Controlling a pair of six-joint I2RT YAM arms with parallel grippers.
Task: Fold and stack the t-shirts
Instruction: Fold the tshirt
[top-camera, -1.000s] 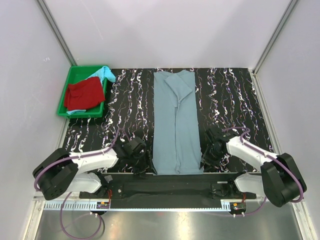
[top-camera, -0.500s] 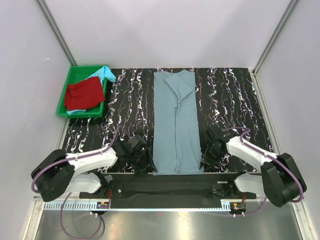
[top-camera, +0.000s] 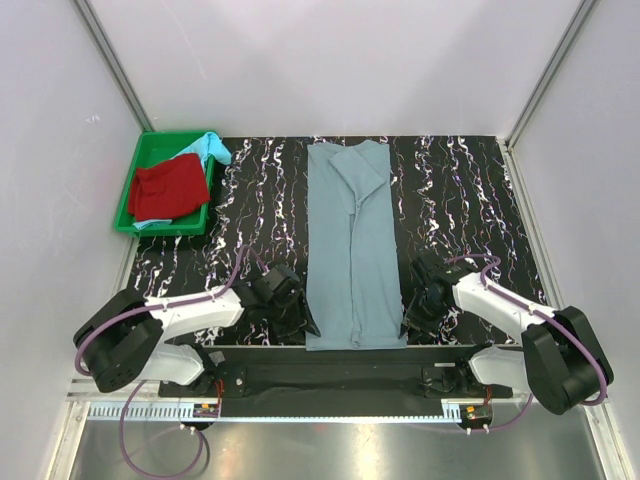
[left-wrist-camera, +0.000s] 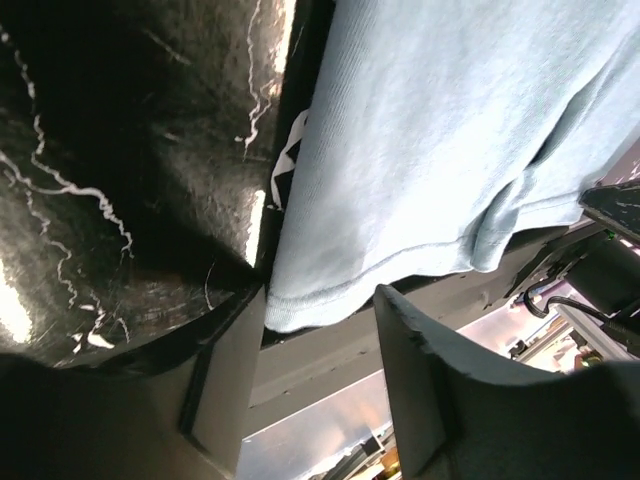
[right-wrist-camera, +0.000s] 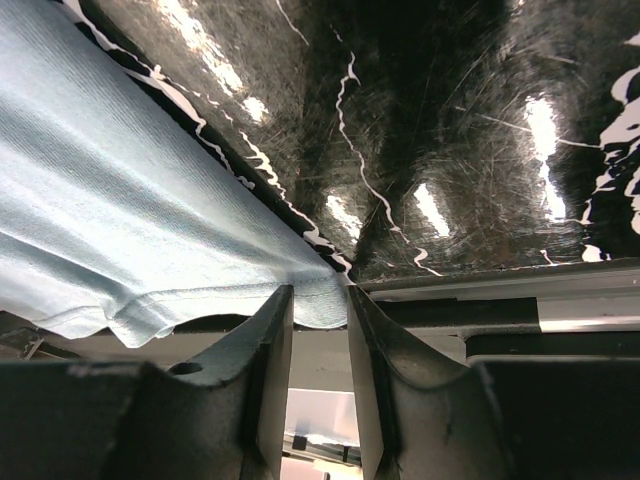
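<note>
The large grey-blue t-shirt (top-camera: 352, 250) lies folded into a long strip down the middle of the black mat, its hem at the near edge. My left gripper (top-camera: 305, 322) is open at the hem's near-left corner; in the left wrist view the gripper (left-wrist-camera: 320, 300) has its jaws apart and the shirt (left-wrist-camera: 450, 130) corner just beyond the tips. My right gripper (top-camera: 408, 322) is at the near-right corner; in the right wrist view the gripper (right-wrist-camera: 317, 295) has a narrow gap with the shirt (right-wrist-camera: 120, 220) hem corner at its tips. The red t-shirt (top-camera: 168, 187) and turquoise t-shirt (top-camera: 210, 147) lie crumpled in the tray.
The green plastic tray (top-camera: 128, 195) stands at the far left corner of the mat. The black marbled mat (top-camera: 450, 200) covers the table. White walls close in on three sides. A black rail (top-camera: 330, 375) runs along the near edge between the arm bases.
My left gripper has moved right along the near edge, up to the shirt's near-left corner. The right arm and the shirt have not moved.
</note>
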